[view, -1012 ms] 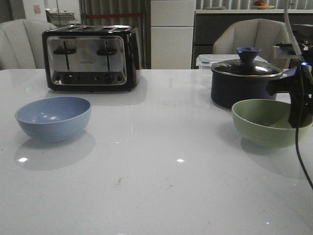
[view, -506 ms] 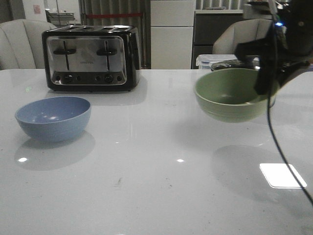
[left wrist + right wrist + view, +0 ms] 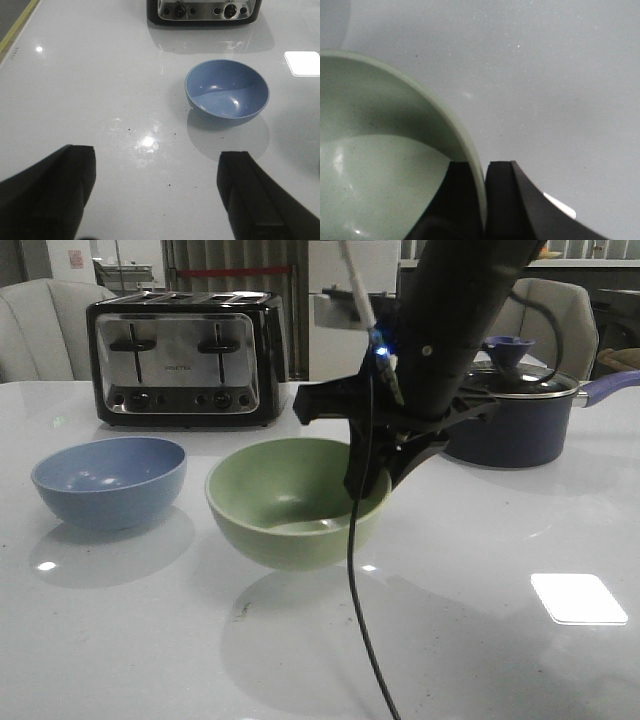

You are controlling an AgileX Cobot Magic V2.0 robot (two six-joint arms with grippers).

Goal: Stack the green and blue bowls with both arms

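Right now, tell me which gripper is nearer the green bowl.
Right. The right gripper pinches the green bowl by its rim; the left gripper hovers open, facing the blue bowl.

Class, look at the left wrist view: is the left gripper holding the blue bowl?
No. The left gripper is open, and the blue bowl sits on the table beyond it, untouched.

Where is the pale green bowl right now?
Front view: the pale green matte bowl hangs above mid-table, rim pinched by the right gripper, just right of the dusty blue bowl.

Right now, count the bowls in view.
2. The blue bowl sits on the table in front of the toaster; the green bowl hangs beside it, rim pinched by the right gripper.
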